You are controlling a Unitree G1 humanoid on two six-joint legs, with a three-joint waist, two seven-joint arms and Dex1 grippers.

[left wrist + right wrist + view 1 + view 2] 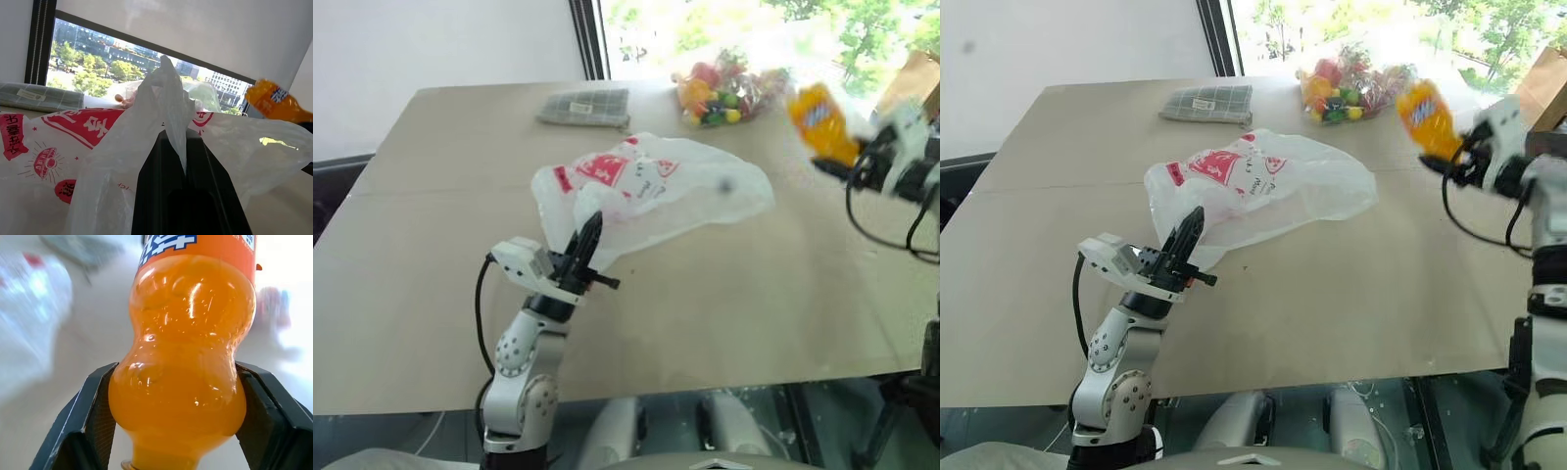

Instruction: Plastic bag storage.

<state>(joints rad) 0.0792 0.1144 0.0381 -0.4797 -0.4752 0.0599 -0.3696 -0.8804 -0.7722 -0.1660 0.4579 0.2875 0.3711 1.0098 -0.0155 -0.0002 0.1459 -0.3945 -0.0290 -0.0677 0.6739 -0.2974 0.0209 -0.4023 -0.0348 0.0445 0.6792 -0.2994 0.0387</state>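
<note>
- A folded grey checked cloth (584, 107) and a clear bag of colourful items (724, 90) lie at the table's (431, 294) far edge, well apart from both arms.
- The left gripper (585, 242) has its black fingers pressed together on a pinch of the plastic bag (656, 191), whose thin, crinkled, translucent white film with red print spreads over the table's middle.
- The right gripper (173, 406) holds an orange bottle (183, 357), glossy and waisted, between its jaws above the table's right side.

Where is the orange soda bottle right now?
The orange bottle is up off the table, clamped in the right gripper, on the robot's right near the clear bag of colourful items.
</note>
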